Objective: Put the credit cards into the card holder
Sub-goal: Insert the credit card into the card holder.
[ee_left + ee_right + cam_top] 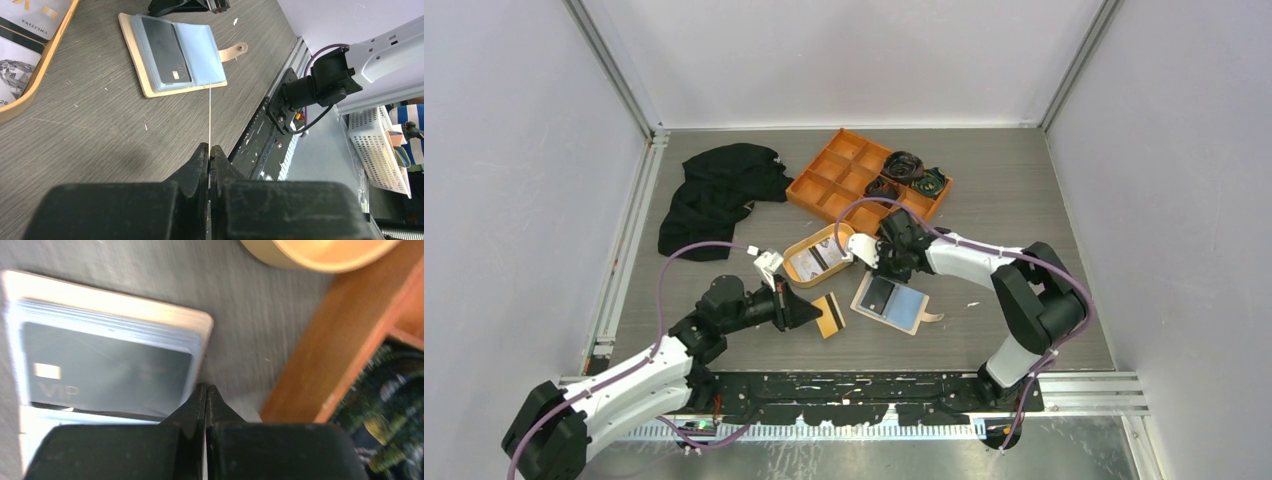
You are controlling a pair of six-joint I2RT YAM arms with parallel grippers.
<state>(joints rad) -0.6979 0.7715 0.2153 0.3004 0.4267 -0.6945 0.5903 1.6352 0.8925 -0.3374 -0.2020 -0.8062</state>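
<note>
The left claw (209, 149) is clenched on a credit card (829, 316). In the left wrist view the card stands edge-on as a thin pale line running out from between the fingers, and its far end reaches just short of the card holder (150, 85). From above, this card shows a gold face with a dark stripe and sits low over the table (1024, 200), towards the middle of the near edge. The right claw (205, 388) is also pressed shut, with nothing visible between its fingers. It hangs over the far edge of the holder. The holder lies open and flat just right of the held card, its snap tab (235, 50) pointing to the right, and a black card (164, 50) marked VIP sits in its clear sleeves. Just beyond the holder, to the left, an oval dish (805, 244) holds more cards (816, 262). Farther back, near the middle of the far edge, stands an orange divided tray (824, 185) with dark coiled items (904, 165) in its right compartments. A black cloth (719, 190) lies towards the far left corner.
</note>
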